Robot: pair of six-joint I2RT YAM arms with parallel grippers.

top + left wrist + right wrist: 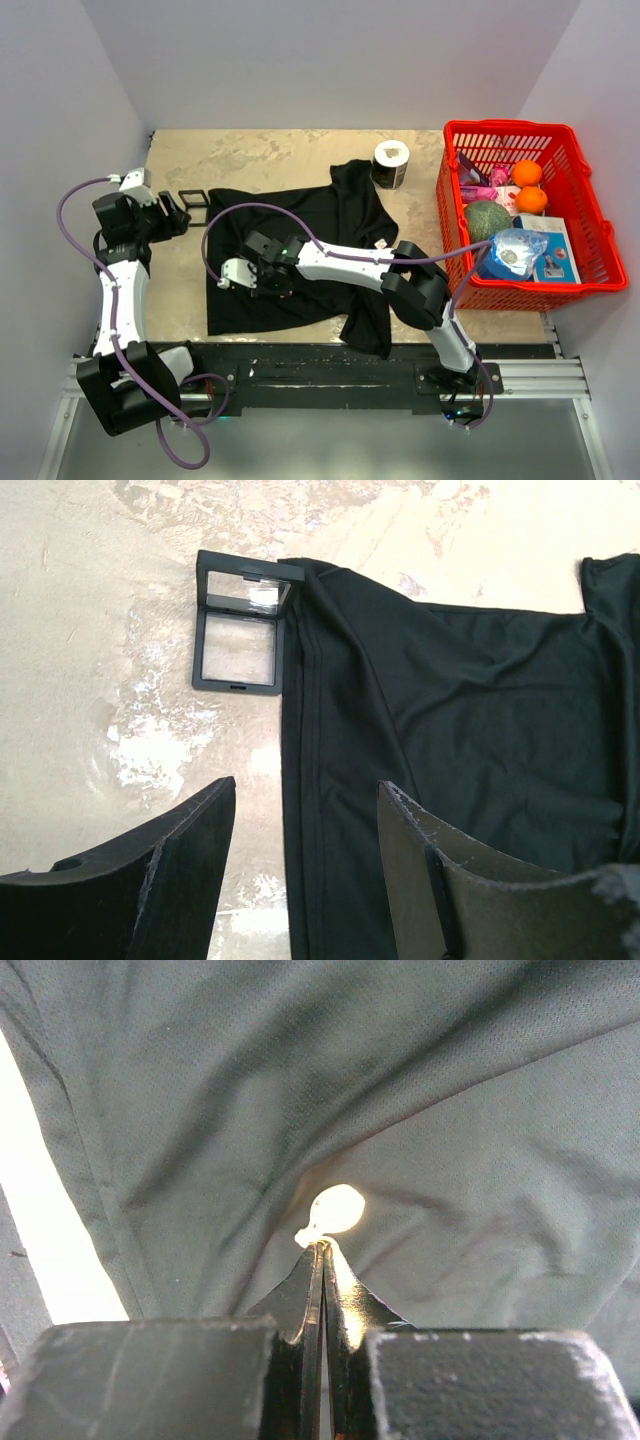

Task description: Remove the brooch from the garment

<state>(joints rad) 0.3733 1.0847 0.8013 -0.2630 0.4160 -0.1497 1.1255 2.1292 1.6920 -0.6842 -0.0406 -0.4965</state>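
The garment [300, 215] is a black T-shirt spread over the middle of the table, and its hem and body [470, 710] show in the left wrist view. In the right wrist view the brooch [337, 1209] is a small bright pale-golden blob on the cloth [450, 1080]. My right gripper [322, 1245] is shut, its tips pinching the brooch's lower edge, and folds in the cloth radiate from that spot. From above, the right gripper [238, 274] sits over the shirt's left part. My left gripper [306, 785] hangs open over the bare table left of the shirt, holding nothing.
A black square frame [240, 630] lies open on the table just off the shirt's left edge, near the left gripper [180, 215]. A white roll [391, 163] stands behind the shirt. A red basket [520, 128] with fruit and packets fills the right side.
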